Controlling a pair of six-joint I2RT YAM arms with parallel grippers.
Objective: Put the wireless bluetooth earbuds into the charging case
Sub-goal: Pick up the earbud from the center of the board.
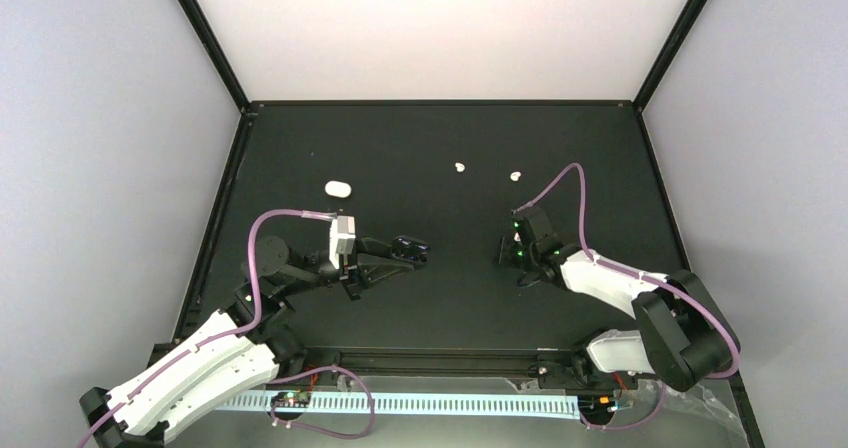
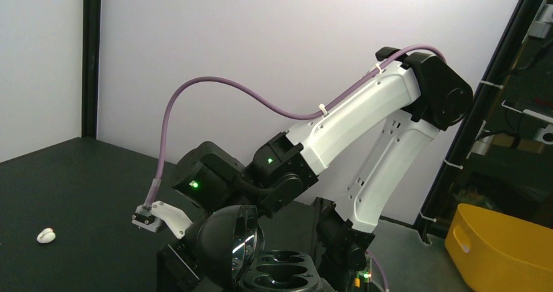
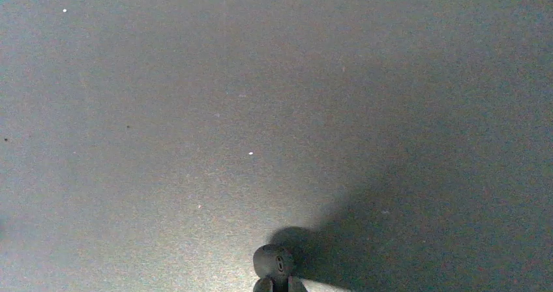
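At the near edge of the tabletop (image 1: 450, 303) the two arms reach inward from their bases. The left gripper (image 1: 396, 256) lies low and points right, its fingers closed on the black charging case (image 2: 280, 274), which sits at their tips left of the tabletop's middle. In the left wrist view the case is open, its domed lid (image 2: 225, 240) tipped up on the left and two glossy wells showing in the base.

Facing it, a little apart to the right, the right gripper (image 1: 513, 255) points down at the tabletop. Its wrist view shows a black earbud (image 3: 274, 262) at the bottom edge, pinched between the very ends of the fingertips (image 3: 263, 285) (only those ends are in frame). The gripper is narrowed onto this earbud, whose shadow falls off to the right on the tabletop.

Farther back lie the white pieces, well apart from both grippers. A white oblong object (image 1: 337, 188), bigger than the buds, rests toward the left. One white earbud (image 1: 460, 167) lies near the centre line and a second white earbud (image 1: 515, 176) just to its right, both loose on the tabletop and not touching each other.

Beyond the right arm, off the tabletop, the left wrist view catches a yellow bin (image 2: 502, 253)
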